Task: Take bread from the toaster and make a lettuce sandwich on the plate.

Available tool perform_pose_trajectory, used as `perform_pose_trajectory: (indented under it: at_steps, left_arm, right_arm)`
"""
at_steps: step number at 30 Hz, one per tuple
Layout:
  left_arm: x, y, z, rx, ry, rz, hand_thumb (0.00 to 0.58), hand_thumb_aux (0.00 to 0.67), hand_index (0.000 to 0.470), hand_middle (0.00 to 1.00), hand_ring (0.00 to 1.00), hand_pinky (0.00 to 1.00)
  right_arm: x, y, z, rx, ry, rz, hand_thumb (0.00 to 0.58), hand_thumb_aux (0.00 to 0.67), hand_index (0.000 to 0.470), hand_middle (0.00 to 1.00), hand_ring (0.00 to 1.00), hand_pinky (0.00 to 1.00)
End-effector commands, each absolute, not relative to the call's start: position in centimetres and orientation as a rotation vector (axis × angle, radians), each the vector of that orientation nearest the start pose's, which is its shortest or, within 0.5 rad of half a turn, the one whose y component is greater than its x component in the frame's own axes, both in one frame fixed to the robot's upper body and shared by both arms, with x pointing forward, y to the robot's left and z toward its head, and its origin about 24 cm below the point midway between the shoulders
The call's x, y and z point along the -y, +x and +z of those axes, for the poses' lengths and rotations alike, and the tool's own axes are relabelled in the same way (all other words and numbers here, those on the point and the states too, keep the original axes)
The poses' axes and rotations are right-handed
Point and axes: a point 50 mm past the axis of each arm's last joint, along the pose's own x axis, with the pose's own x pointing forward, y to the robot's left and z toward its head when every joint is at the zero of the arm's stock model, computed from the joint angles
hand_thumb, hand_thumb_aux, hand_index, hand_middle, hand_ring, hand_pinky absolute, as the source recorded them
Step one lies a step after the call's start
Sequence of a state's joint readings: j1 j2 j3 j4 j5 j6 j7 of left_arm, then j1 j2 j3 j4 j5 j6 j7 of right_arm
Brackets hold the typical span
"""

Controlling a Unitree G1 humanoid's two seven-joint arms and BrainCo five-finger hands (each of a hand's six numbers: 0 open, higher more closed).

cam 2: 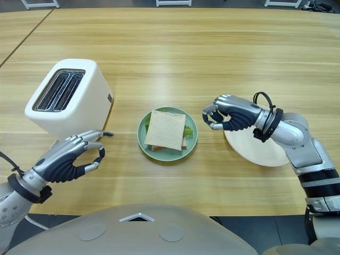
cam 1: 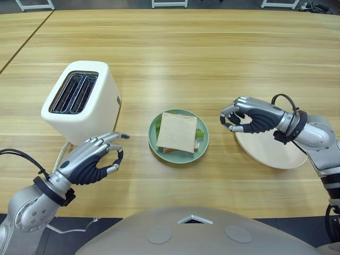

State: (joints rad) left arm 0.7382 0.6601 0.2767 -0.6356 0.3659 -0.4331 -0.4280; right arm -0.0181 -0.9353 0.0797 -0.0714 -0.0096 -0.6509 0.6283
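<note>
Two hands: I see the left hand [cam 1: 93, 159] and right hand [cam 1: 249, 116] both curled, gripping nothing.
Left hand spot: just in front of the toaster [cam 1: 85, 101], fingertips close to the thumb; the sandwich [cam 1: 178, 132] lies to its right, apart.
Right hand spot: above the left edge of a pale round board [cam 1: 271, 154], thumb meeting a fingertip; the sandwich lies to its left, near but apart.
Sandwich: on the green plate [cam 1: 205, 142], mid-table [cam 1: 212, 53], between my hands.
Sandwich heading: top slice flat, roughly square, turned slightly, no clear long axis; lettuce [cam 1: 200, 133] peeks out at right.
Toaster heading: slots face up, running away from me, leaning right.
</note>
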Motion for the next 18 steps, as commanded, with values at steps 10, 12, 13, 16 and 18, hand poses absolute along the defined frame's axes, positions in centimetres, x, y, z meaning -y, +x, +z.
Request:
perform_pose_trajectory:
  at_steps: [10, 12, 13, 16, 18]
  left_arm:
    - [-21.3, 12.5, 8.5, 0.054, 1.287, -0.848, 0.58, 0.67, 0.47, 1.0, 1.0, 1.0]
    - [-20.6, 13.1, 7.4, 0.053, 1.289, -0.89, 0.58, 0.67, 0.47, 1.0, 1.0, 1.0]
    - [-20.3, 13.3, 6.9, 0.052, 1.288, -0.91, 0.58, 0.67, 0.47, 1.0, 1.0, 1.0]
    - [-19.2, 13.9, 5.6, 0.042, 1.273, -0.995, 0.58, 0.67, 0.47, 1.0, 1.0, 1.0]
    - [-18.8, 14.1, 5.1, 0.034, 1.274, -1.041, 0.58, 0.67, 0.47, 1.0, 1.0, 1.0]
  right_arm:
    - [20.9, 19.8, 9.3, 0.132, -1.122, 1.237, 0.58, 0.67, 0.47, 0.99, 0.99, 0.99]
    - [20.6, 19.4, 8.4, 0.109, -1.125, 1.269, 0.58, 0.67, 0.47, 0.99, 0.99, 0.99]
    - [20.5, 19.2, 8.0, 0.099, -1.126, 1.284, 0.58, 0.67, 0.47, 0.99, 0.99, 0.99]
    - [20.0, 18.7, 6.8, 0.064, -1.125, 1.328, 0.58, 0.67, 0.47, 0.99, 0.99, 0.99]
    - [19.8, 18.5, 6.3, 0.061, -1.123, 1.334, 0.58, 0.67, 0.47, 0.99, 0.99, 0.99]
